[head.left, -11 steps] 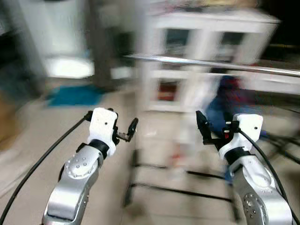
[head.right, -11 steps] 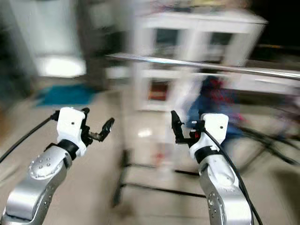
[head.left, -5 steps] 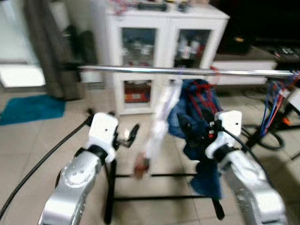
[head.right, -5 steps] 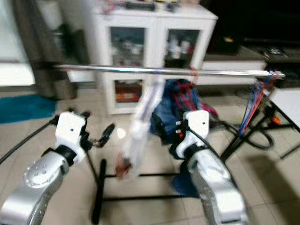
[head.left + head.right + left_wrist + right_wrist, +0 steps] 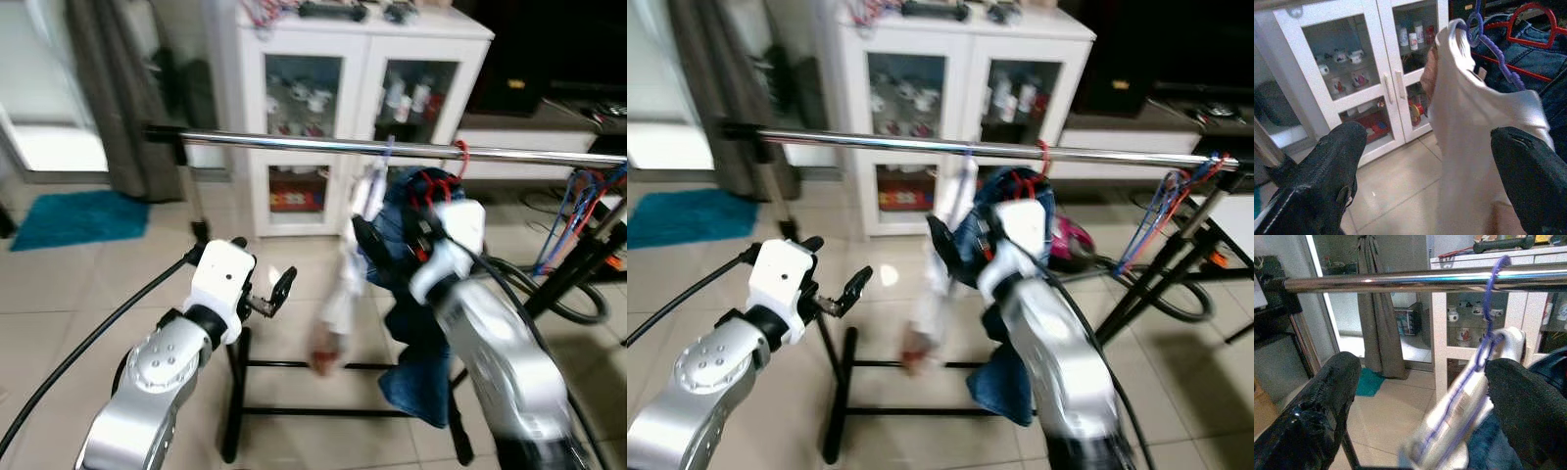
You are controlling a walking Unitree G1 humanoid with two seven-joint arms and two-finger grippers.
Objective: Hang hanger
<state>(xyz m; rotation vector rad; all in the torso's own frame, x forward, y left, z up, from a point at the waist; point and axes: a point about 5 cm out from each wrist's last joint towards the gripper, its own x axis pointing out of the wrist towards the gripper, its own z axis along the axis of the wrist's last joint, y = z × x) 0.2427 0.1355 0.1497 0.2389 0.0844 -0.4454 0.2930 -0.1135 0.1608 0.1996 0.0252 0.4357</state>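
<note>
The purple plastic hanger (image 5: pixel 1488 340) carrying a white garment (image 5: pixel 1476 142) hooks the chrome rail (image 5: pixel 1400 283), ahead of the spread, empty right gripper (image 5: pixel 1420 396); the left gripper (image 5: pixel 277 296) is spread too.

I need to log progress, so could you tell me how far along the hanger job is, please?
Done: the purple hanger with the white garment is hooked over the metal rail, beside the jeans on a red hanger. In hand: nothing; the right gripper is open at the hanger, the left gripper open too. Left: grasping the purple hanger.

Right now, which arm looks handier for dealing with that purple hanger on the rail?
The right, probably. Its pincer is raised beside the purple hanger hooked over the rail; the left pincer sits lower and further off.
</note>
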